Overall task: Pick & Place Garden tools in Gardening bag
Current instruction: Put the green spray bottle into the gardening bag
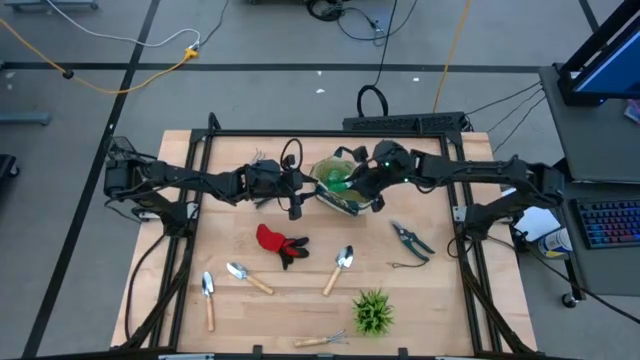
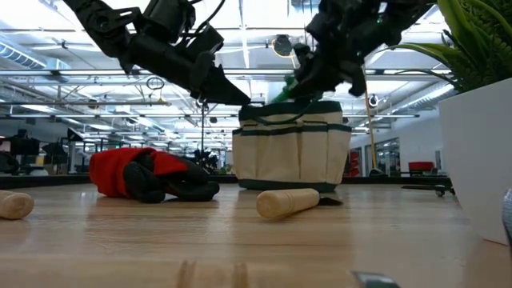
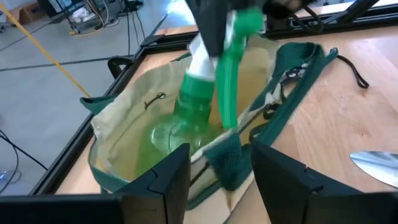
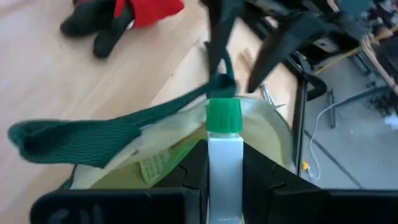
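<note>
The cream gardening bag with dark green trim sits at the bench's far middle. The right pincer grips a green-and-white spray bottle over its mouth. The left pincer is part open at the bag's rim.

Grey floor w/ cables — keyboard at right, ceiling lights.

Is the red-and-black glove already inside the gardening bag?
No: in the high view the glove lies on the table, in front of the bag and apart from it.
</note>
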